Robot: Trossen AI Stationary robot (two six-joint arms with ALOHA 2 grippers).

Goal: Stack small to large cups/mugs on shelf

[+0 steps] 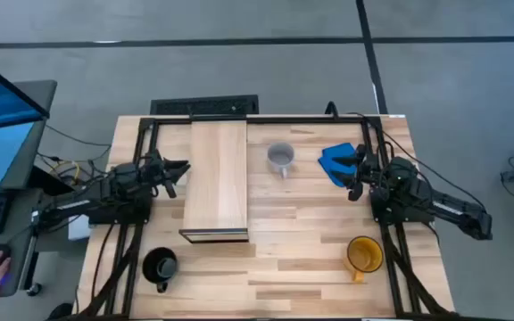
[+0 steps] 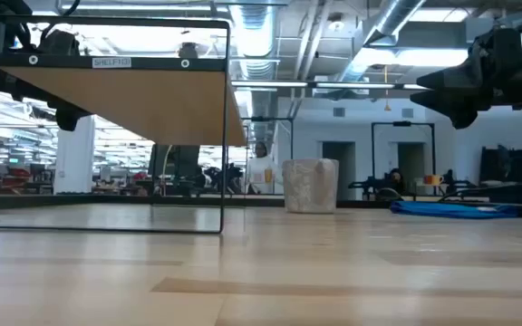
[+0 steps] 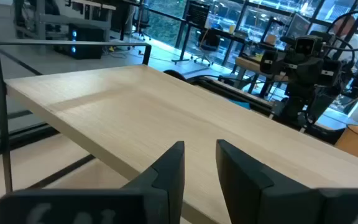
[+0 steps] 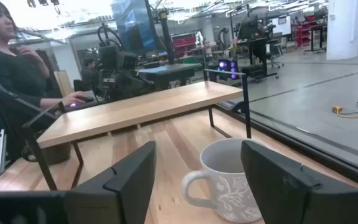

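Three mugs [image 1: 280, 159] — shelf [image 1: 217, 178] bare.

High view: overhead, facing straight down; takes in the whole table [image 1: 328, 267] and both arms.
Low view: at tabletop height, facing level across the planks into the room; the shelf [image 2: 152, 100] looms close.
Left wrist view: looks forward past its own fingers [image 3: 169, 171], close over the shelf top, the other arm beyond.
Right wrist view: faces across the table, the white mug [image 4: 229, 180] close ahead, with shelf and opposite arm behind.
All four views share the shelf.
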